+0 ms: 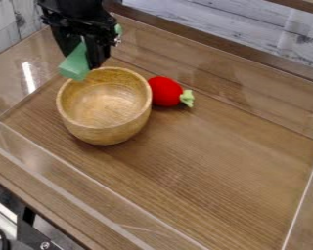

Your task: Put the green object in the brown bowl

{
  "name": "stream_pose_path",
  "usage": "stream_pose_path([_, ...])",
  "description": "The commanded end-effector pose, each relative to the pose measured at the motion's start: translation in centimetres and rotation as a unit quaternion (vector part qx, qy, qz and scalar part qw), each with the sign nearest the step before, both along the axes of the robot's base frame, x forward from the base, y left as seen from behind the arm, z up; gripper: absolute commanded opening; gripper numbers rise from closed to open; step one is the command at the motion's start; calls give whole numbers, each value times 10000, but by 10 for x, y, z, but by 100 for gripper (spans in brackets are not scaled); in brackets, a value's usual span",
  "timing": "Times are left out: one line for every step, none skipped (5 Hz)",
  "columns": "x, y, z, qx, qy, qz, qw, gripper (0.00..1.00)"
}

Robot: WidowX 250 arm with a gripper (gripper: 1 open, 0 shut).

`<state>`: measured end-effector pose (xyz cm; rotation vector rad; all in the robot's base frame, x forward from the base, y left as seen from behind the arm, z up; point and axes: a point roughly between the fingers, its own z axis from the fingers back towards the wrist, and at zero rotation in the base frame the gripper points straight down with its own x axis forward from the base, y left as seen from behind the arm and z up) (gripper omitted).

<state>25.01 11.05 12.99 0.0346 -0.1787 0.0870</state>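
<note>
step: carry | gripper [78,49] clenched on green block [74,64], seemingly above wooden bowl [106,107] far-left rim | next: centre, lower, release

Lab-style test bench — wood-grain tabletop [211,166] inside clear acrylic walls [67,200].

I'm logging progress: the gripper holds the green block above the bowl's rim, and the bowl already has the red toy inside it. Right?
Not quite. The brown bowl is empty; the red toy lies on the table beside it. The gripper does hold the green block, per the camera view.
</note>
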Motion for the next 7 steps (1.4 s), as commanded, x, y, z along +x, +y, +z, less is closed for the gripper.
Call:
stream_pose_path([5, 7, 21, 123, -218, -45, 9997, 0])
stream_pose_path([8, 10, 29, 127, -231, -122, 9996, 0])
stream_pose_path([13, 21, 36, 120, -220, -468, 9986, 0])
stream_pose_path([15, 26, 37, 70, -162, -745, 9971, 0])
stream_pose_path([13, 17, 17, 27, -122, -578, 9982, 0])
stream_pose_path([13, 6, -4, -8, -82, -450, 9990, 0])
stream_pose_path([13, 2, 7, -66, -112, -810, 9966, 0])
